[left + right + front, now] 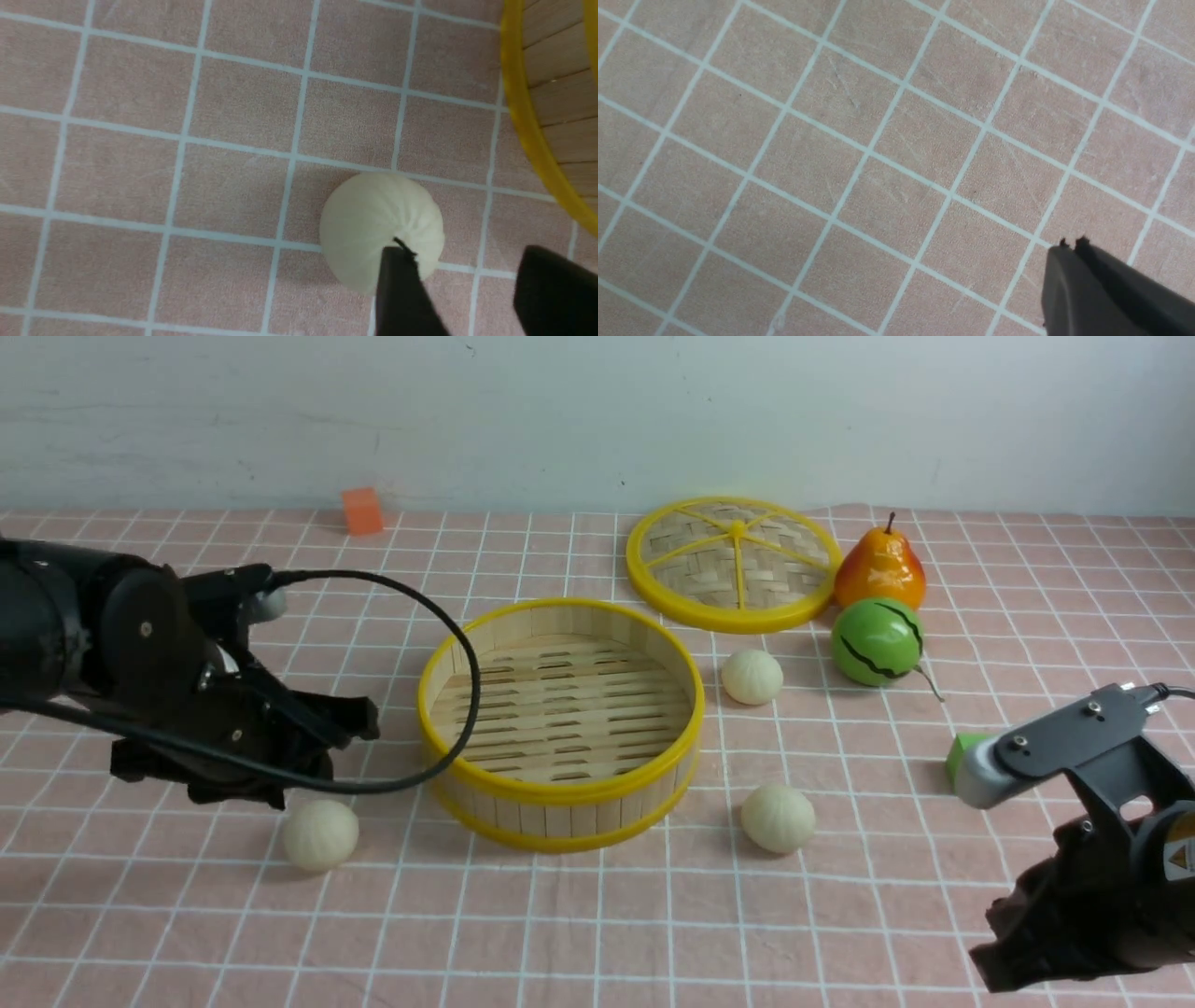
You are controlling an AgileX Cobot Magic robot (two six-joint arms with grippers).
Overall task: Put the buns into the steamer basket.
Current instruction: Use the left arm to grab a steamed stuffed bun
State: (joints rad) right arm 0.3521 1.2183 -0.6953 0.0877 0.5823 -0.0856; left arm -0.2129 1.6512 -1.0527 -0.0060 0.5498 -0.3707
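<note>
Holds the left gripper (465,261) open, fingers apart, close over one bun (373,224) on the checked cloth (597,915), just left-front of the steamer basket (560,793). Holds the right gripper (1071,243) closed on nothing, low over the cloth at the right. Finds a second bun (778,818) right-front of the basket, a third bun (752,676) at its right, both outside.

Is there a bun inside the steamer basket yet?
No, the steamer basket shows a bare slotted floor, and all three buns lie outside it.
</note>
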